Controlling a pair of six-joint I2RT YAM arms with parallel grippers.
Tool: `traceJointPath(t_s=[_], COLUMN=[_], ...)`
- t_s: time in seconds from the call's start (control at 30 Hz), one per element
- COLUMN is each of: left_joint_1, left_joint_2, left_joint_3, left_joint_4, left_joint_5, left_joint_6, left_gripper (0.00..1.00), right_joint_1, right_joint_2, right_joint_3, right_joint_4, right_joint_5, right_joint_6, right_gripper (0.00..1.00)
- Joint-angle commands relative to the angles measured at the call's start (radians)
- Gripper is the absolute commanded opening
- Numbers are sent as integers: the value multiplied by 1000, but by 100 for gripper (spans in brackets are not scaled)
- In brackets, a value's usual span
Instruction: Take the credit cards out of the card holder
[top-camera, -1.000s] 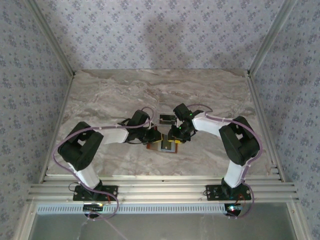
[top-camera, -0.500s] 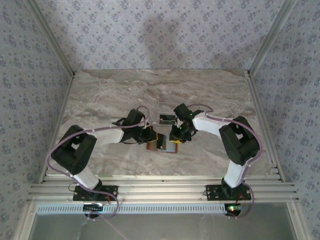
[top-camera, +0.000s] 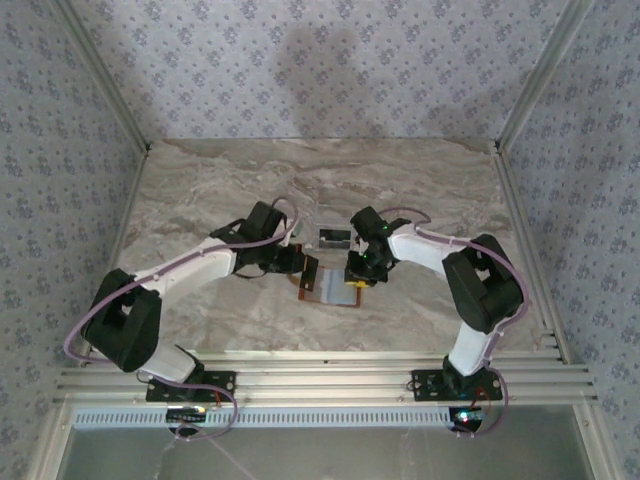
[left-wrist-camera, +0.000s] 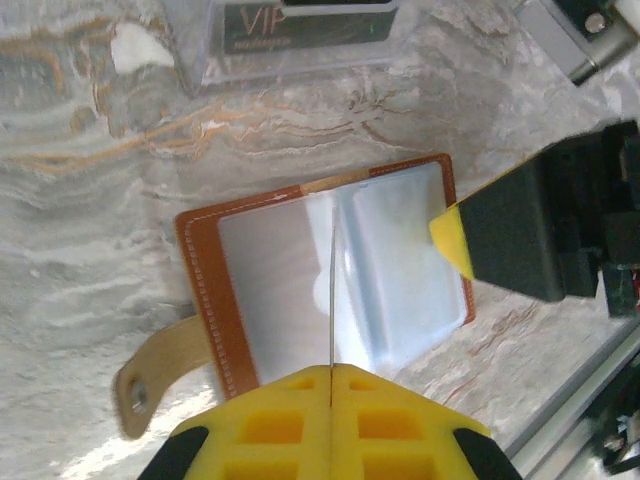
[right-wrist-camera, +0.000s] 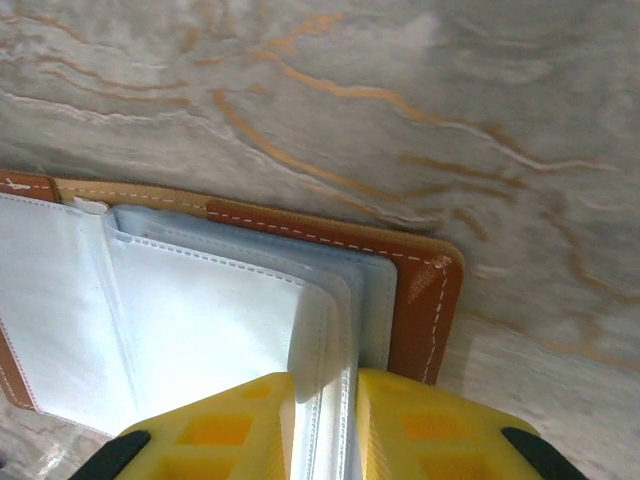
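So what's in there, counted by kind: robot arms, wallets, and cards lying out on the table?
Robot arms: 2
Brown wallet: 1
Dark VIP card: 1
Total: 4

Brown card holder (left-wrist-camera: 280, 280); grey-veined marble table (top-camera: 220, 190).

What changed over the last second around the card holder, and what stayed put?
The left arm's elbow swung out toward the table's left edge. The right gripper closed down onto the clear sleeves of the card holder, which now lies slightly further right. The left gripper stayed shut on a thin leaf seen edge-on. The dark VIP card beyond the holder did not move.
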Motion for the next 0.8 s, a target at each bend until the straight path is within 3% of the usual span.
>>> traceJointPath(t_s=[0.0,0.33,0.5,0.77], left_joint_1=[-10,-90,-143,-165], left_joint_2=[-20,74,196,395], left_joint_3=[87,356,526,757], left_joint_4=[-153,-419,-546,-650], left_joint_5=[-37,-141,-223,-285], left_joint_6=[202,680,928,1209], left_gripper=[1,0,0,0], right_joint_1=[-20,-101,-150,-222], right_joint_2=[-53,-159,-209,-275], right_joint_3=[23,28,14,-24], right_joint_4=[-87,-155,-179,-202], right_joint_5=[40,58,63,61], right_joint_6=[-16,-88,-110,-132], right_gripper=[25,25,25,25])
